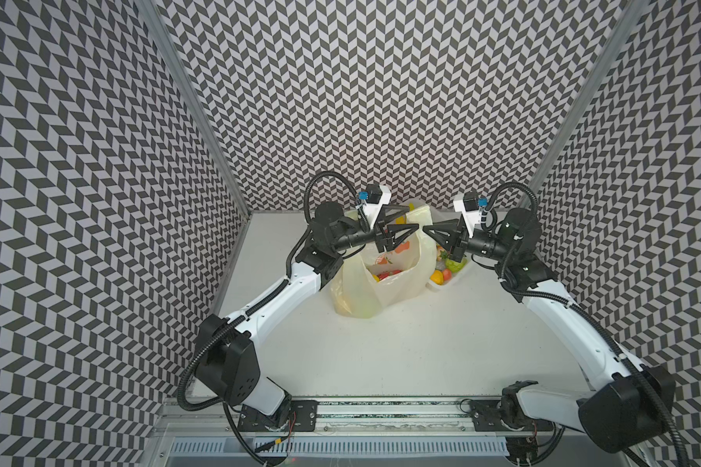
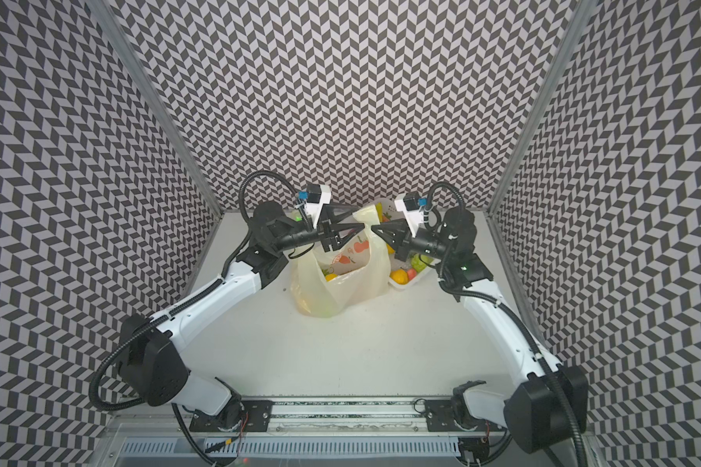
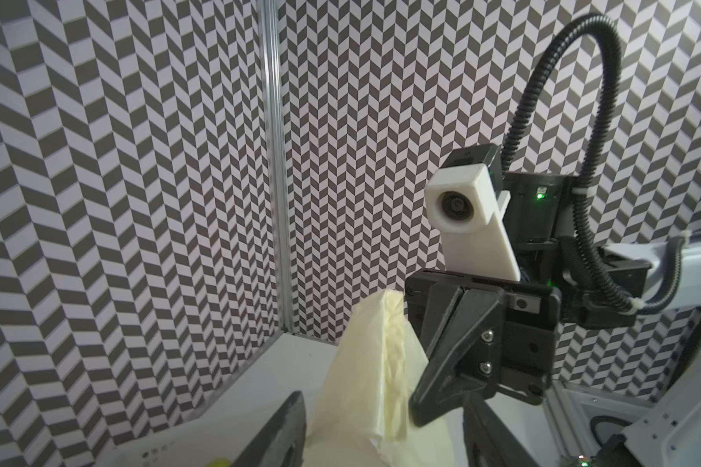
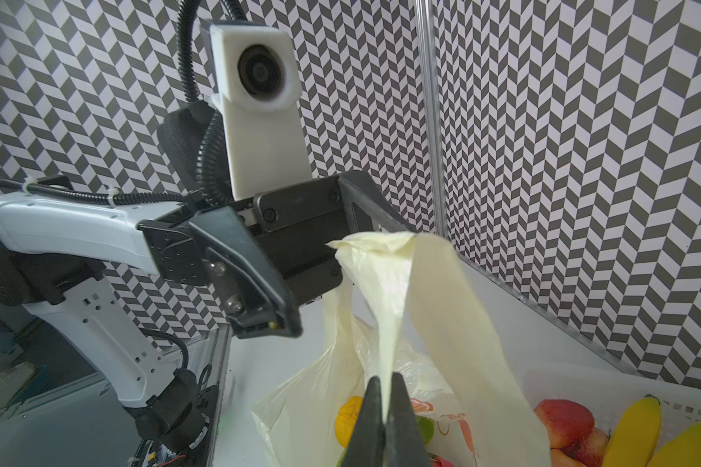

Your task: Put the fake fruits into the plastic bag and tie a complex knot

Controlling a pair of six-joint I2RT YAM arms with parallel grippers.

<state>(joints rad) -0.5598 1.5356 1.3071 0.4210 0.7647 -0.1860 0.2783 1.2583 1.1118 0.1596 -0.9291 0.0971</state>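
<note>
My two top views look steeply down from high above the near edge of the table [image 1: 421,356], facing the far wall [image 1: 381,101], far enough off to take me in whole, my left gripper [image 1: 413,217] and right gripper [image 1: 425,230] nearly tip to tip near the far edge; the pair share almost the entire scene. My left wrist camera [image 4: 260,72] looks close across at the right gripper, toward the far right corner. My right wrist camera [image 3: 456,206] looks the opposite way at the left gripper, toward the far left corner. Both wrist views share the plastic bag [image 3: 373,384].
</note>
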